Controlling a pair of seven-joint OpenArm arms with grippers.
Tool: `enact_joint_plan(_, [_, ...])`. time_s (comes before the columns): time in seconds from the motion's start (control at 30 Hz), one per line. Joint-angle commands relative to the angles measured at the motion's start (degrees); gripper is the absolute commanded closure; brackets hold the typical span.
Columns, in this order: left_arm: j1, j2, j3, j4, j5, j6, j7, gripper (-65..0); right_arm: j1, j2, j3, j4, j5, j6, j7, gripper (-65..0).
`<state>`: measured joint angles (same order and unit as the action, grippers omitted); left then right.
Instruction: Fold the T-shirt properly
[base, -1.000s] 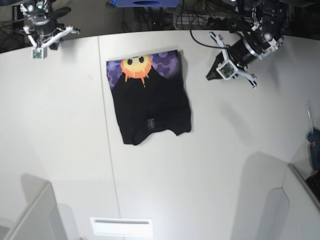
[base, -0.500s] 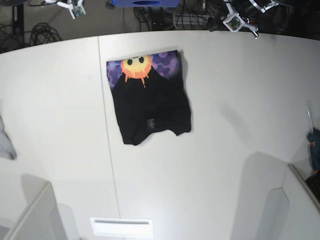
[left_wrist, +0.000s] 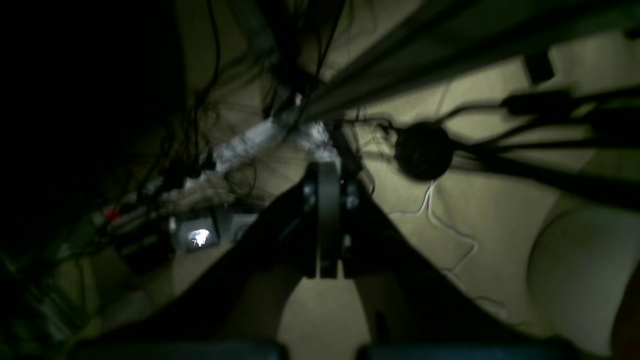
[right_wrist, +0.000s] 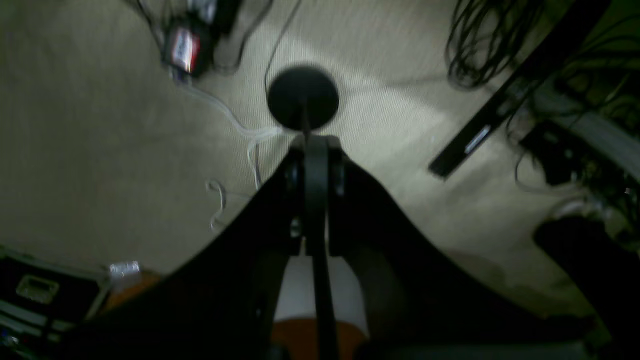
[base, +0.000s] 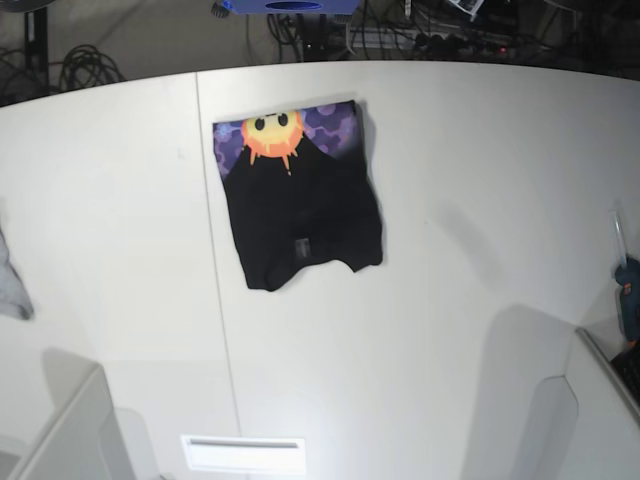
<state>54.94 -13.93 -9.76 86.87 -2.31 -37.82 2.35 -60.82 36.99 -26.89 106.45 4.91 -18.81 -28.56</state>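
The T-shirt (base: 300, 205) lies folded into a rough rectangle on the white table (base: 470, 230), left of centre. It is black, and the orange sun-face print on purple camouflage shows along its far edge. No gripper touches it. My left gripper (left_wrist: 324, 172) is shut with nothing held, and it looks down at a dim floor full of cables. My right gripper (right_wrist: 314, 147) is shut too and empty, over beige carpet and a round black base. In the base view both arms are off the table, with only a white scrap at the top edge.
A light grey cloth (base: 10, 285) hangs over the table's left edge. A blue tool (base: 628, 300) sits at the right edge. A white slotted plate (base: 243, 452) lies at the front. Grey panels stand at both near corners. Cables and a blue bin (base: 290, 5) lie behind the table.
Both arms have drawn back from over the table's far corners and left the base view. The grey cloth now shows at the left edge. The T-shirt has not moved.
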Motion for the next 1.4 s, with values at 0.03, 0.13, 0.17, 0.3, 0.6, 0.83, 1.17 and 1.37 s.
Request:
enact_joint_plan(0.03, [0.23,0.00,-0.04,-3.31,-0.55,-0.73,-2.22,0.0,-0.06,0.33,0.04,-2.67,-0.20,-0.40,-0.15,0.0])
enact_joint_plan(0.13, [-0.04,0.00,-0.04,-9.55,-0.55,-0.64,-9.87,0.0,1.87,0.24,-0.14,-7.16,3.93,0.57,-0.06,0.0])
enact_joint_plan(0.17, [-0.48,0.00,-0.04,-11.57,-0.55,-0.64,-12.15,0.0,3.01,0.33,-0.14,-8.30,5.69,2.24,-0.06,0.0])
enact_joint_plan(0.3, [-3.20,0.18,0.31,-20.80,-0.55,1.12,-15.93,0.0,7.32,0.24,-0.05,-14.28,10.70,12.70,-0.15,0.0])
enact_joint_plan(0.6, [-15.95,-0.44,14.11,-42.52,-0.55,12.46,-15.93,0.0,16.99,-7.06,-0.14,-29.75,10.79,17.62,0.03,0.0])
enact_joint_plan(0.83, [-28.61,-0.18,25.19,-55.44,-0.64,12.46,-15.58,0.0,23.32,-15.50,0.13,-41.36,10.79,17.62,0.82,0.0])
enact_joint_plan(1.17, [-42.41,2.37,40.66,-77.68,-1.25,12.46,-16.11,0.0,39.76,-32.38,0.30,-95.42,11.05,17.71,39.24,0.0])
enact_joint_plan(1.37, [-42.50,2.11,40.66,-77.60,-1.25,12.46,-16.20,0.0,40.82,-33.61,0.39,-99.20,11.05,17.71,46.97,0.0])
